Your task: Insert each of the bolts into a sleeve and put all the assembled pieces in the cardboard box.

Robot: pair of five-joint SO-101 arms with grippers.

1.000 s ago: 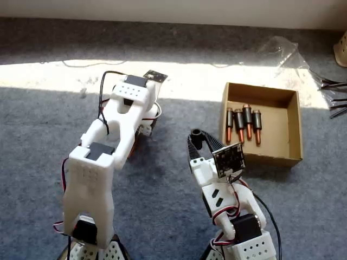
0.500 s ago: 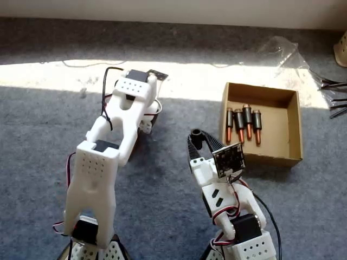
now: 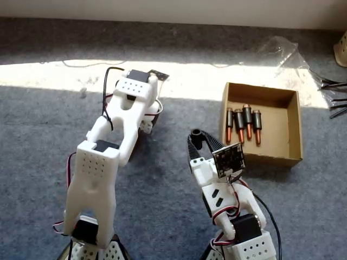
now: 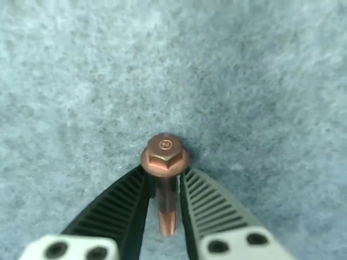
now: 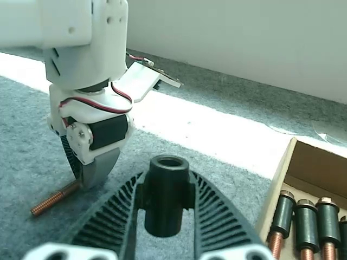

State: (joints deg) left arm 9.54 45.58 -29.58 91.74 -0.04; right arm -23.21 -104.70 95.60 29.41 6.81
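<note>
Bolt (image 4: 165,157) first: copper, hex-headed, clamped by its shank in my left claw (image 4: 165,174), with the head poking just past the tips over the grey carpet (image 4: 81,81). A small stamp sits on the head, too tiny for me to read. My right claw (image 5: 166,181) is closed around a black sleeve (image 5: 165,200), open bore at the far end, near the left claw and apart from the bolt. Just beside my right claw stands the cardboard box (image 3: 276,124), with four assembled pieces (image 3: 243,124) lying side by side inside.
</note>
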